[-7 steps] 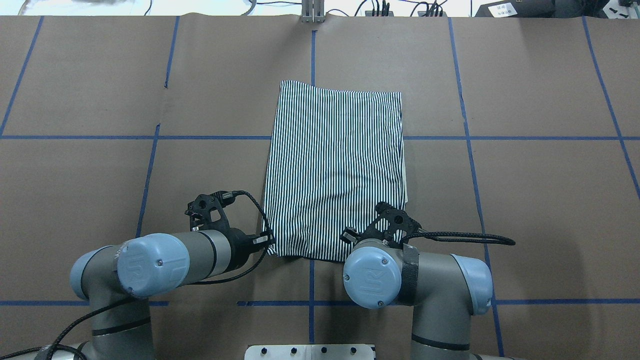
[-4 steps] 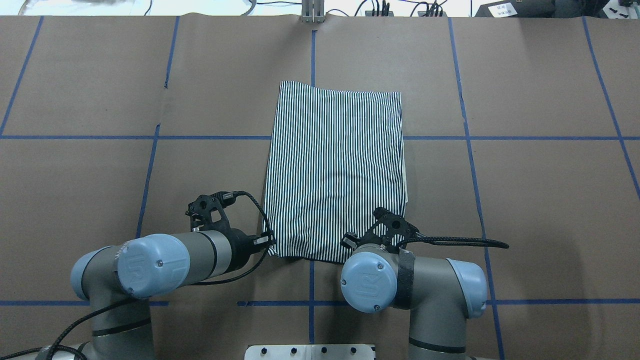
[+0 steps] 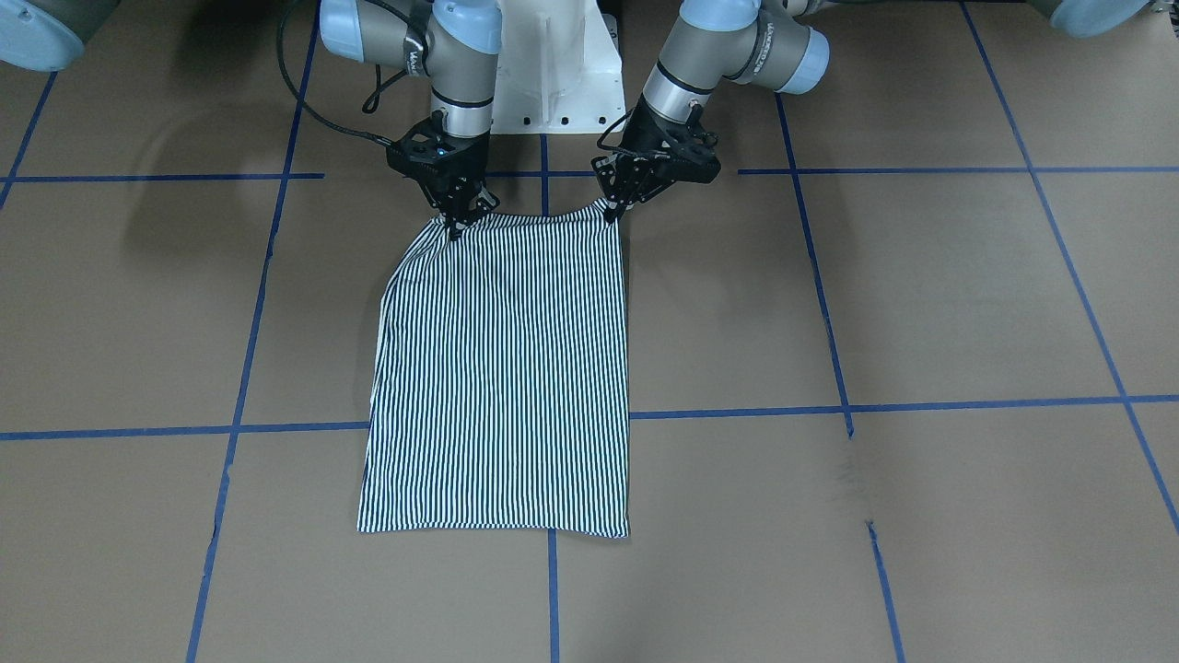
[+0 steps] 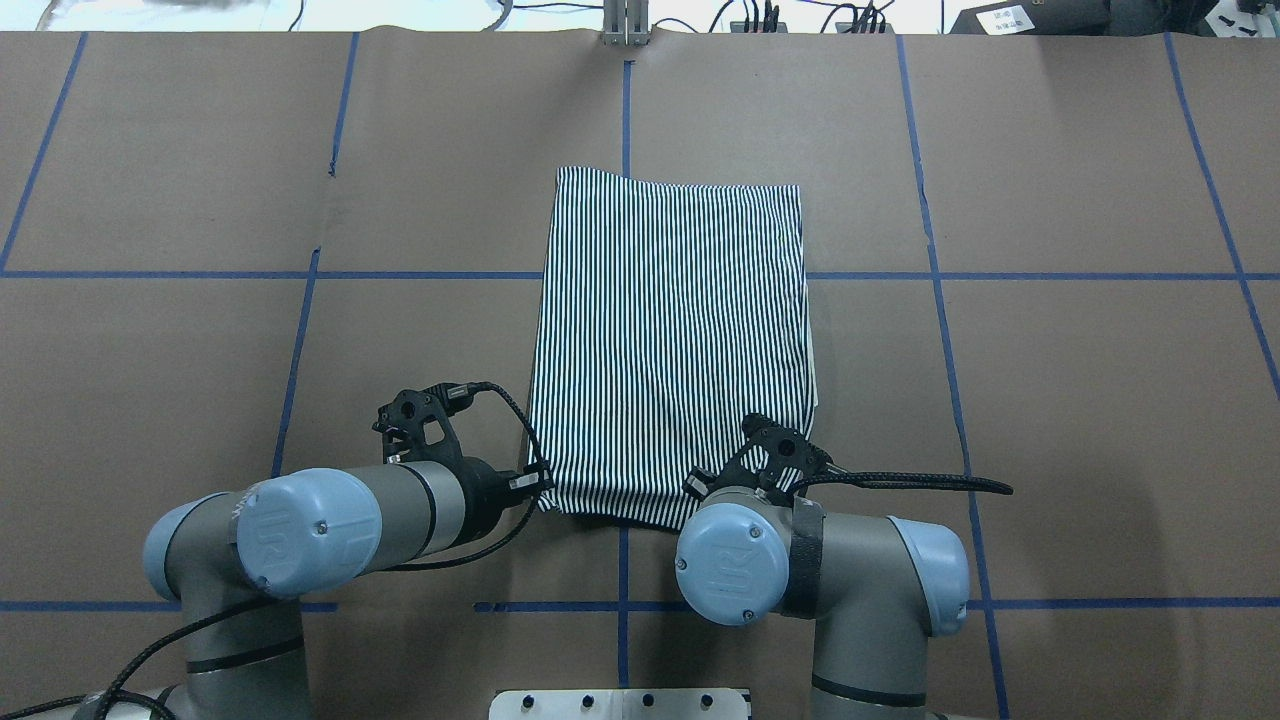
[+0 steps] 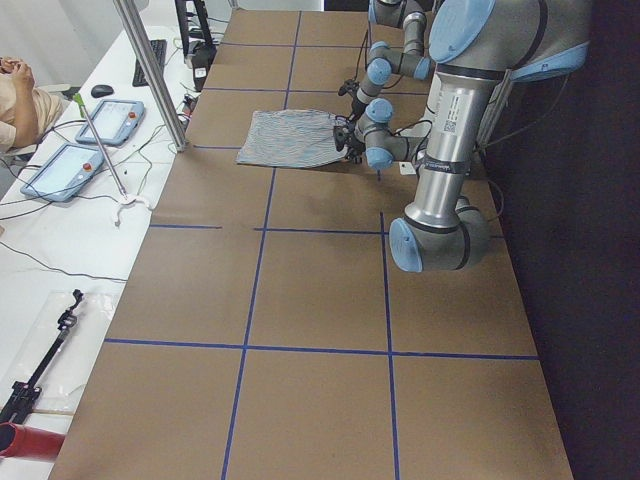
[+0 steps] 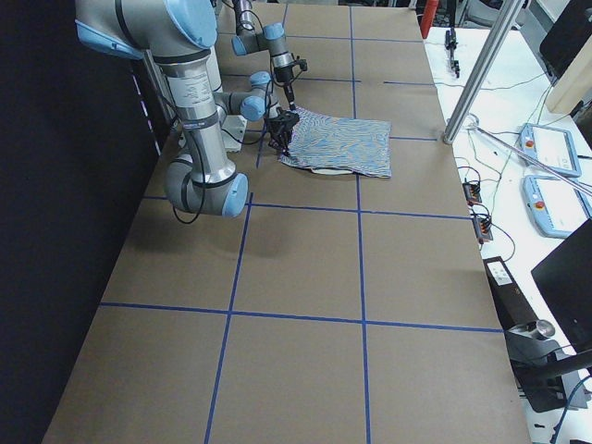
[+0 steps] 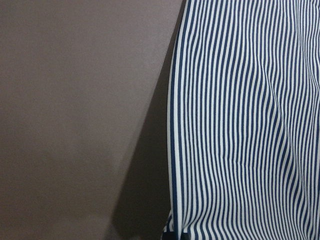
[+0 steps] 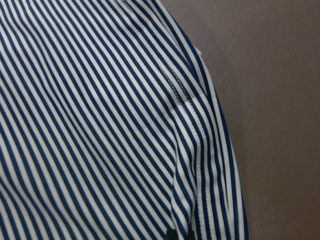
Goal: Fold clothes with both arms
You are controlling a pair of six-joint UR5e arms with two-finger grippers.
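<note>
Although most of the striped shirt [image 3: 502, 368] lies flat as a folded rectangle, its edge nearest the robot is pinched up at both corners. The left arm's fingers [image 3: 619, 203] are closed on one and the right arm's fingers [image 3: 455, 216] on the other, mid-table [image 3: 921, 304].

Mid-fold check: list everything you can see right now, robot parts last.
striped shirt: one, navy-and-white, folded, mid-table
table: one, brown paper cover, under everything
blue tape lines: several, blue, gridding the table
pedestal: one, white, between the arms
tablets: two, grey-blue, on the side bench
left gripper: one, black, shut on shirt's robot-side corner
right gripper: one, black, shut on the other robot-side corner
</note>
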